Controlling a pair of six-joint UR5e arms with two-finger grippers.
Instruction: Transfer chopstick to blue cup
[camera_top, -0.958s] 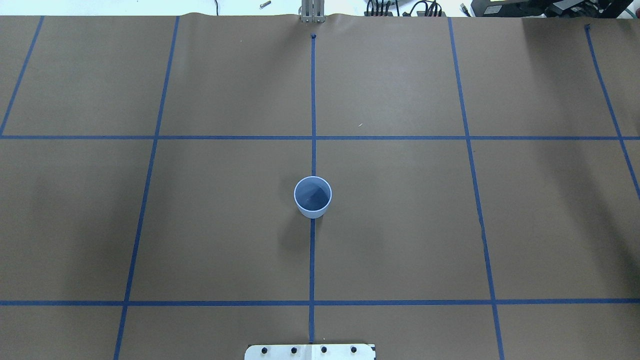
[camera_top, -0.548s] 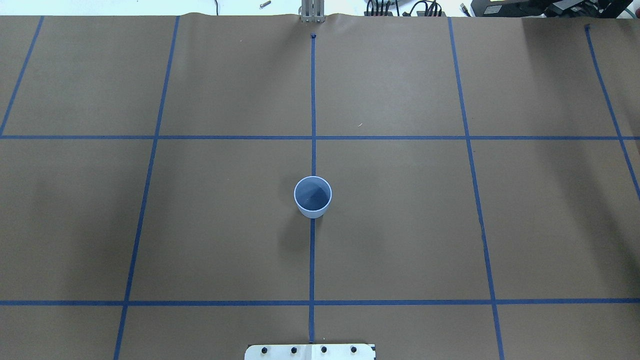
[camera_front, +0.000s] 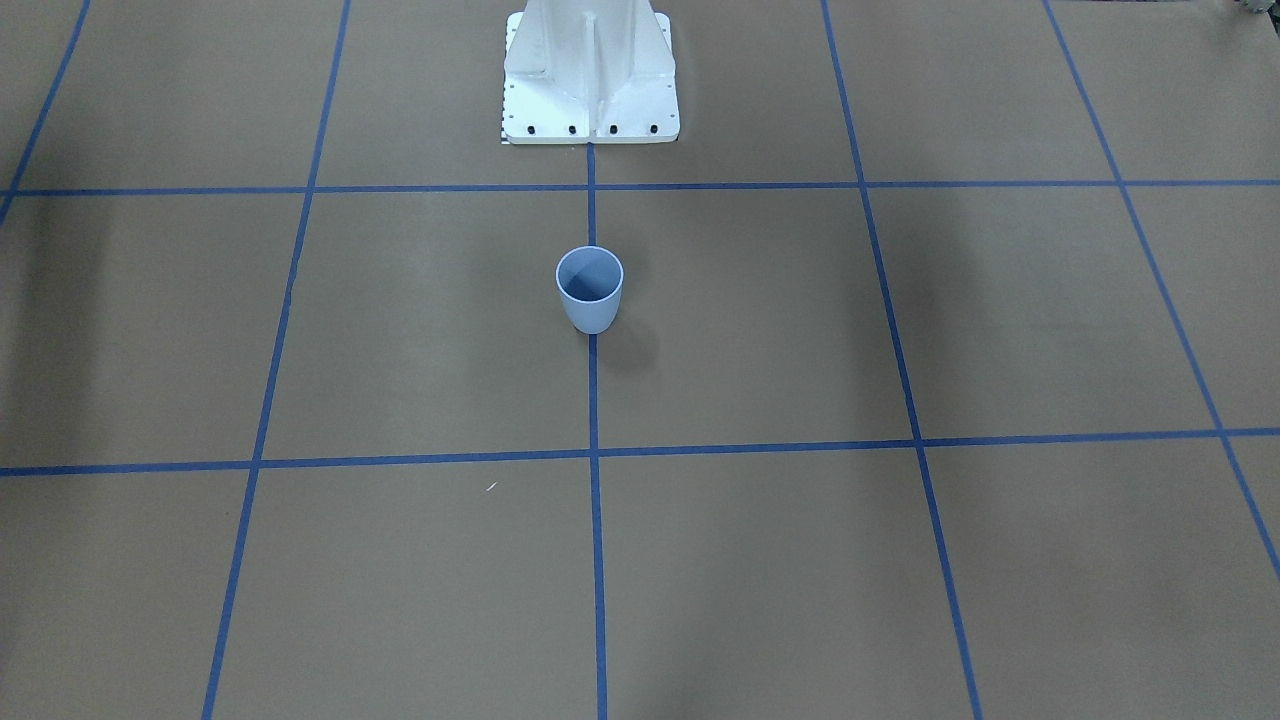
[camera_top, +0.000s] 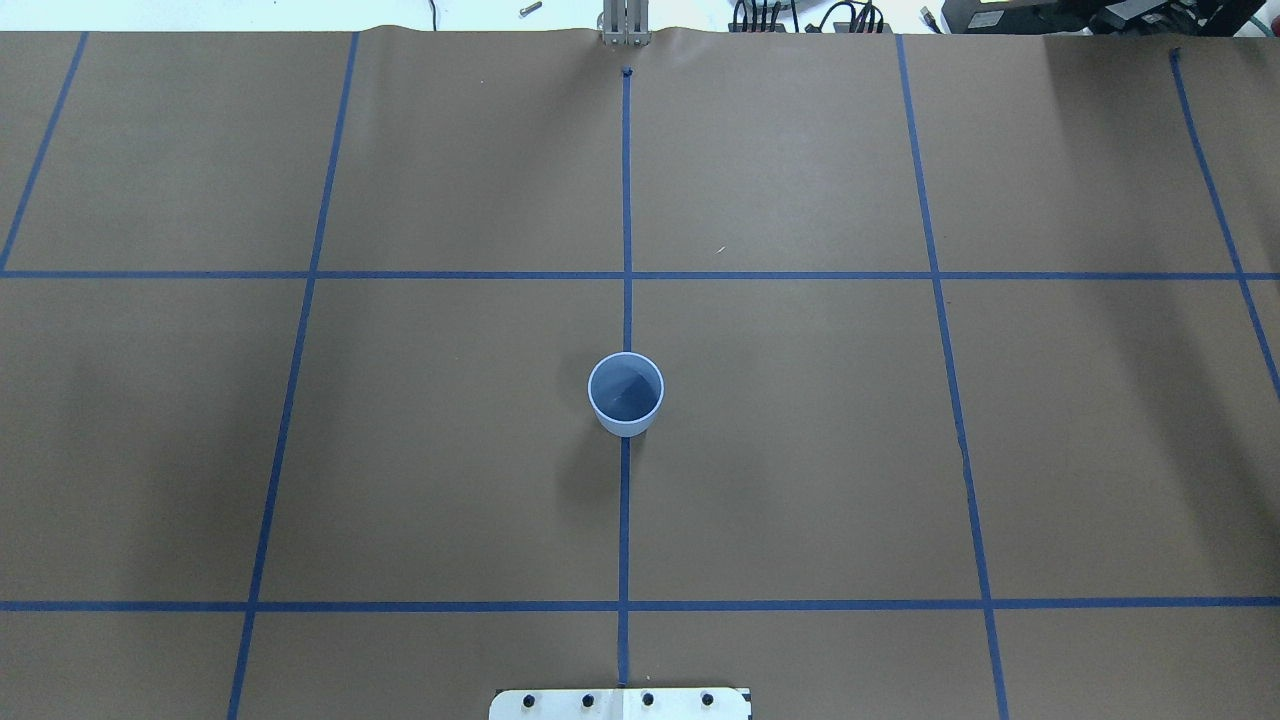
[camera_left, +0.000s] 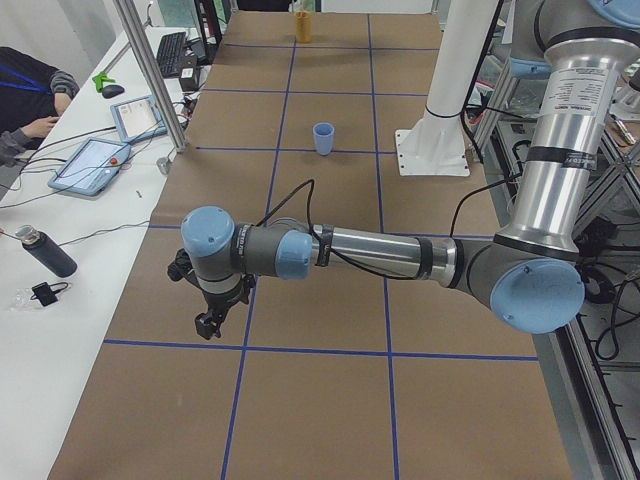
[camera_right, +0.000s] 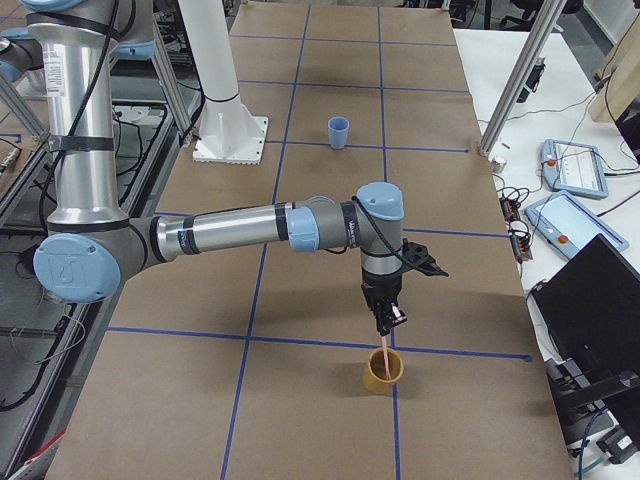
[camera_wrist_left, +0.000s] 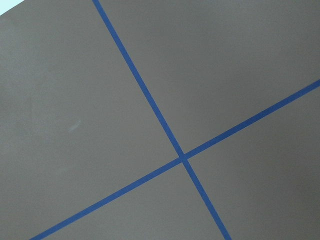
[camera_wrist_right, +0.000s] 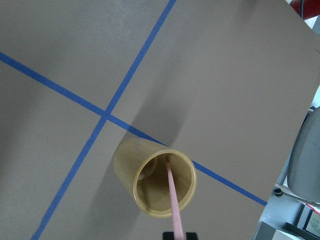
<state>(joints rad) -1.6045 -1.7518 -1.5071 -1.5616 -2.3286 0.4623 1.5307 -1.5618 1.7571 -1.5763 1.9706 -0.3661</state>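
The blue cup (camera_top: 626, 393) stands upright and empty at the table's middle on the centre tape line; it also shows in the front view (camera_front: 590, 290). The arms are outside both of those views. In the right side view my right gripper (camera_right: 388, 318) hangs above a yellow-brown cup (camera_right: 382, 372). The pink chopstick (camera_wrist_right: 173, 200) runs from the fingers down into that cup (camera_wrist_right: 155, 182), its lower end inside. The gripper is shut on the stick's top. My left gripper (camera_left: 207, 325) points down over bare paper near the table's left end; I cannot tell whether it is open or shut.
Brown paper with blue tape grid lines (camera_top: 627, 275) covers the table. The white robot base (camera_front: 590, 70) stands behind the blue cup. Tablets (camera_left: 90, 165) and a bottle (camera_left: 45, 252) lie on the side bench, where an operator's arm (camera_left: 30, 110) rests.
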